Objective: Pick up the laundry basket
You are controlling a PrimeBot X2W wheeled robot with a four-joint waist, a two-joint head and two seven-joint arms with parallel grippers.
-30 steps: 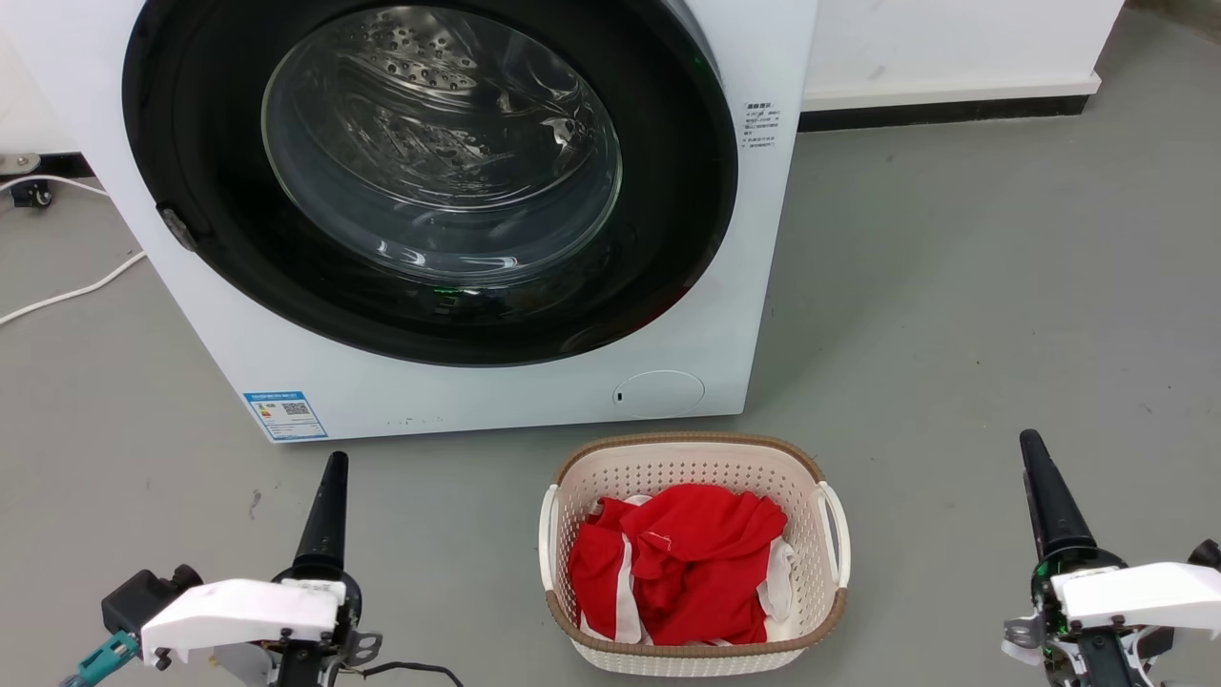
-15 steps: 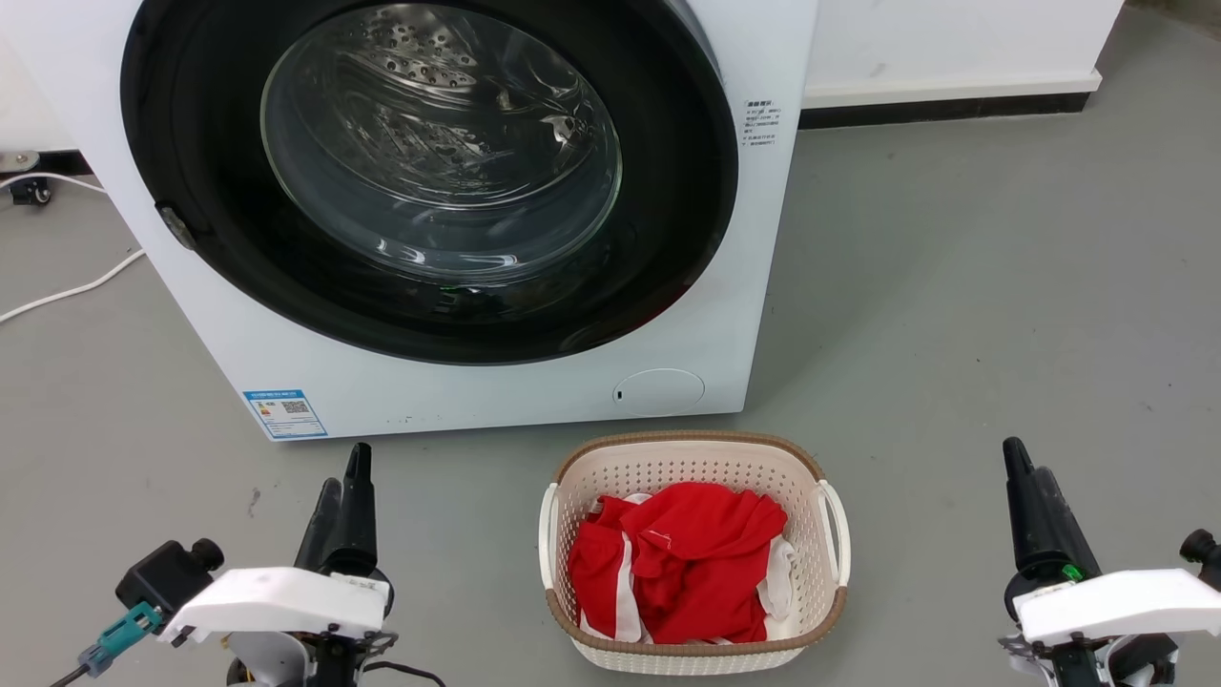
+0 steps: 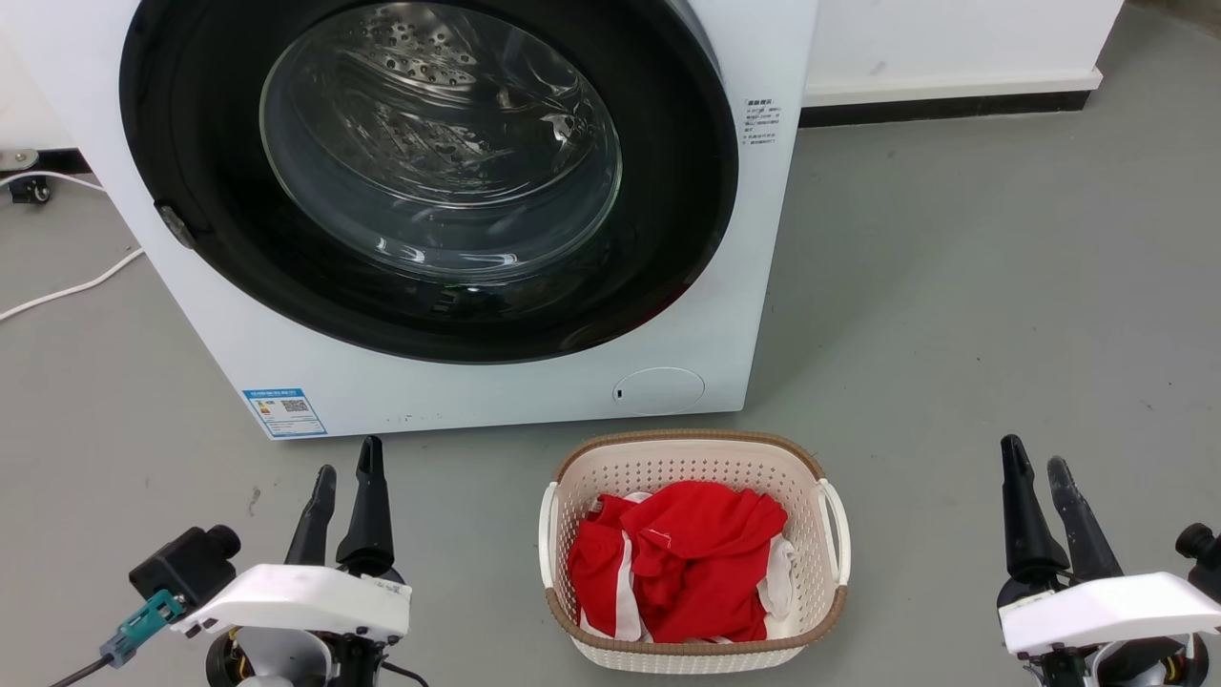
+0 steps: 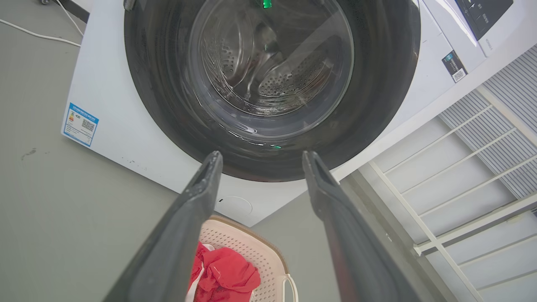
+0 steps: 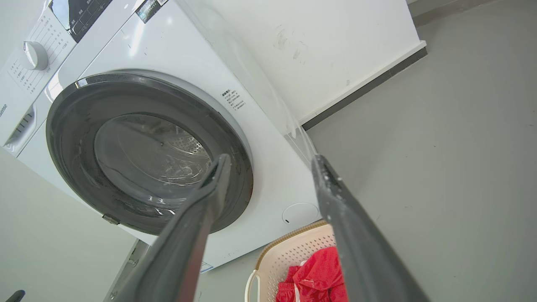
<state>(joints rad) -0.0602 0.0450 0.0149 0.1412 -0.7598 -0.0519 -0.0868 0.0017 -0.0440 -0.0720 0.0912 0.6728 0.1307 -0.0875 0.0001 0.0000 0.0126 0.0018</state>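
Head view: one basket point(image 3: 689, 441) between the left end effector point(image 3: 348, 456) and right end effector point(image 3: 1033, 452), both spread; red cloth point(image 3: 696, 553) hides its bottom.
Left wrist view: basket point(image 4: 256, 251) low between the fingers point(image 4: 176, 235), partly cut off.
Right wrist view: basket point(image 5: 285, 251) likewise.

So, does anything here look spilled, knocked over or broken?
Nothing stands out. The laundry basket sits upright on the floor before the washer, red clothes heaped inside it. The left gripper and right gripper are open either side, apart from it.
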